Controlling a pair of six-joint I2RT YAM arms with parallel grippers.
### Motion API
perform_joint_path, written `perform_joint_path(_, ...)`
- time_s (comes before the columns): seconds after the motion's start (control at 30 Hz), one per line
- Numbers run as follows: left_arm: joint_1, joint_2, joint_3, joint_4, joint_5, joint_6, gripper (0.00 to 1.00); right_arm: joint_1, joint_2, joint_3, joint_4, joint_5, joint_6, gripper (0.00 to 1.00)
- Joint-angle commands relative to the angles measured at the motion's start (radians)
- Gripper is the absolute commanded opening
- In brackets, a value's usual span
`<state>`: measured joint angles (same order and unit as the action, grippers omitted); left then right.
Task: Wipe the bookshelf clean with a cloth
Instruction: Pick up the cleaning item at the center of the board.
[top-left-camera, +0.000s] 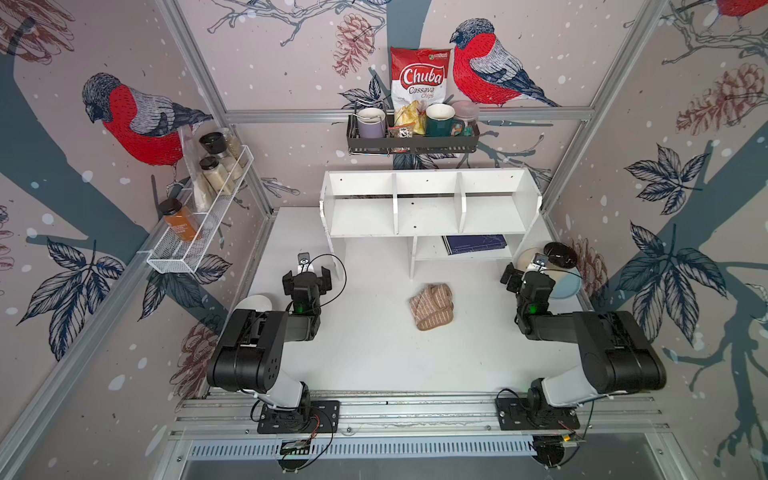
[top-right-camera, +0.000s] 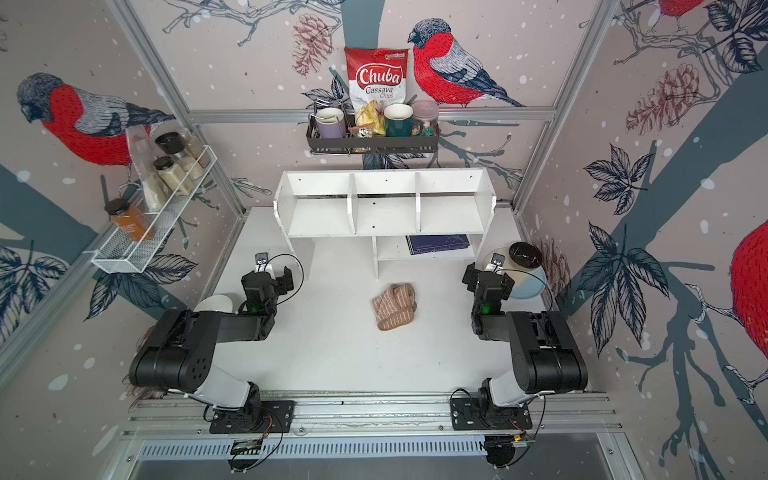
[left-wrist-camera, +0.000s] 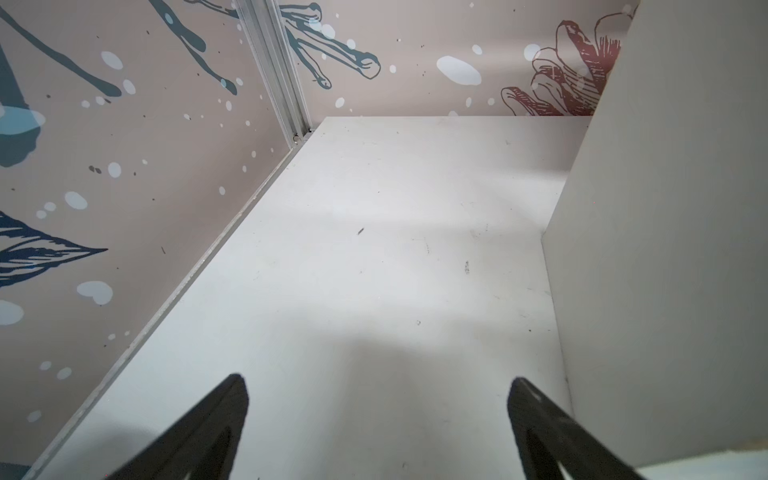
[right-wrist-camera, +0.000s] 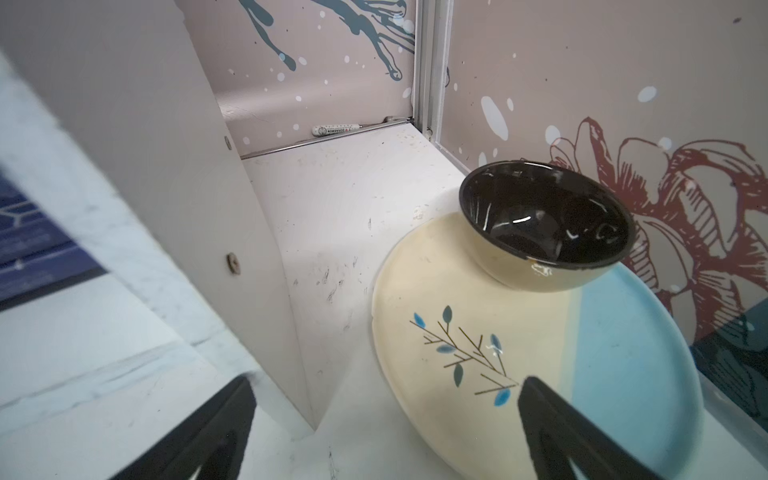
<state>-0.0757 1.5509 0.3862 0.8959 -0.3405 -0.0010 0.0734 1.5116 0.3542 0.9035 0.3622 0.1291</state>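
plate (top-left-camera: 566, 290) partly hidden, book (right-wrist-camera: 33, 245) blurred, cut off

One white wooden bookshelf (top-left-camera: 361, 218) with three upper compartments. One tan striped fabric cloth (top-left-camera: 431, 306). One dark blue book (top-left-camera: 476, 244). One glossy black bowl (top-left-camera: 560, 254). One round cream-and-blue plate (top-left-camera: 567, 289). Two mugs: a lavender mug (top-left-camera: 371, 122) and a dark green mug (top-left-camera: 439, 119). One red-and-white chips bag (top-left-camera: 419, 83). Two black pincers: the left pincer (left-wrist-camera: 378, 380) and the right pincer (right-wrist-camera: 388, 381).

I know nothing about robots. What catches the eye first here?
A wide white wooden bookshelf stands at the back, three upper compartments bare. A crumpled tan striped cloth lies before it, between two black robot arms. Above, a red-and-white chips bag sits in a black wall rack.
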Motion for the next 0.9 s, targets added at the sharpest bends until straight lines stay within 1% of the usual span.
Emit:
perform_joint_path(0.0,0.003,0.000,0.005,0.001,0.005,0.001,0.97,0.003,-0.004,0.001,0.004,-0.005,-0.017,1.00)
perform_joint_path(0.43,0.002,-0.002,0.006,-0.007,0.005,0.001,0.97,-0.002,-0.008,-0.003,0.010,-0.006,-0.014,1.00)
perform_joint_path(0.47,0.002,-0.005,0.006,-0.011,0.003,0.001,0.97,0.003,-0.017,-0.009,0.031,0.042,-0.008,1.00)
perform_joint_path(0.5,0.001,-0.013,0.006,-0.016,-0.002,-0.001,0.97,0.021,-0.065,0.003,-0.009,0.123,-0.011,1.00)
perform_joint_path(0.53,-0.004,-0.033,0.014,-0.039,-0.040,-0.006,0.96,0.058,-0.137,0.048,-0.128,0.237,-0.018,1.00)
perform_joint_path(0.57,-0.006,-0.081,0.034,-0.137,-0.076,-0.016,0.96,0.088,-0.210,0.105,-0.313,0.320,0.006,1.00)
perform_joint_path(0.6,-0.006,-0.144,0.062,-0.232,-0.109,-0.031,0.96,0.101,-0.276,0.170,-0.489,0.373,0.053,1.00)
perform_joint_path(0.63,-0.006,-0.203,0.087,-0.304,-0.145,-0.036,0.96,0.106,-0.339,0.242,-0.711,0.366,0.116,1.00)
perform_joint_path(0.67,-0.009,-0.251,0.109,-0.395,-0.198,-0.041,0.96,0.098,-0.381,0.280,-0.868,0.304,0.149,1.00)
perform_joint_path(0.7,-0.011,-0.299,0.152,-0.499,-0.277,-0.072,0.96,0.095,-0.413,0.275,-0.956,0.296,0.181,1.00)
perform_joint_path(0.73,-0.011,-0.355,0.189,-0.611,-0.371,-0.128,0.96,0.095,-0.445,0.254,-1.024,0.372,0.280,1.00)
perform_joint_path(0.77,-0.010,-0.403,0.214,-0.722,-0.443,-0.181,0.96,0.090,-0.477,0.249,-1.094,0.441,0.493,0.99)
perform_joint_path(0.8,-0.010,-0.461,0.248,-0.840,-0.497,-0.240,0.94,0.012,-0.525,0.264,-1.264,0.241,0.611,1.00)
perform_joint_path(0.83,-0.010,-0.501,0.272,-0.922,-0.510,-0.280,0.93,-0.063,-0.551,0.267,-1.293,0.057,0.613,1.00)
perform_joint_path(0.87,-0.010,-0.530,0.293,-0.983,-0.507,-0.309,0.92,-0.094,-0.579,0.272,-1.332,-0.030,0.627,1.00)
